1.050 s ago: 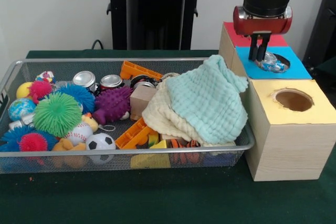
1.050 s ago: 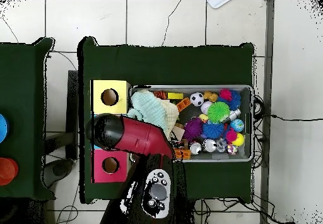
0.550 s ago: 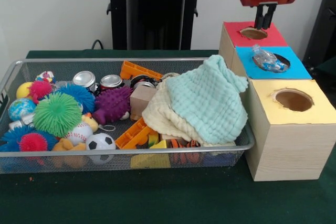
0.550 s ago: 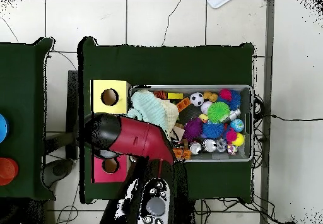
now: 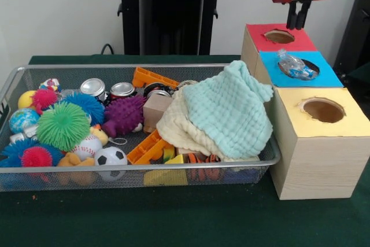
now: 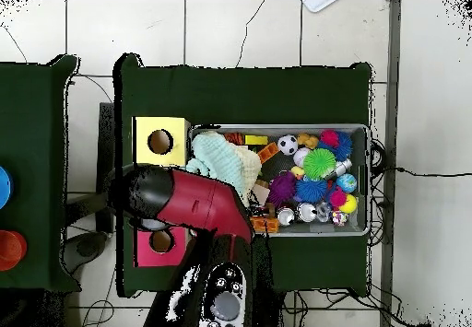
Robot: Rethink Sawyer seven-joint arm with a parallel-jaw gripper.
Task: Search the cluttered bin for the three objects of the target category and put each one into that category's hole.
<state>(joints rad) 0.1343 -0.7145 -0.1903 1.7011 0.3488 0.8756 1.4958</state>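
From the left I see the wire bin [image 5: 11, 82] packed with spiky balls, cans [image 5: 92, 87] and a mint cloth [image 5: 228, 111] heaped at its right end. Right of it, a crushed plastic bottle [image 5: 293, 65] lies across the blue box's hole [image 5: 292, 67]. My gripper [image 5: 298, 24] hangs slightly tilted above the red box [image 5: 279, 37], its fingers nearly together, holding nothing.

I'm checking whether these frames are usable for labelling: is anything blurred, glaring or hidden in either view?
Front view: sharp and evenly lit, cans showing small highlights, the gripper cropped at the top edge. Overhead view: the red arm hides the blue box, and bin contents are small but recognisable.
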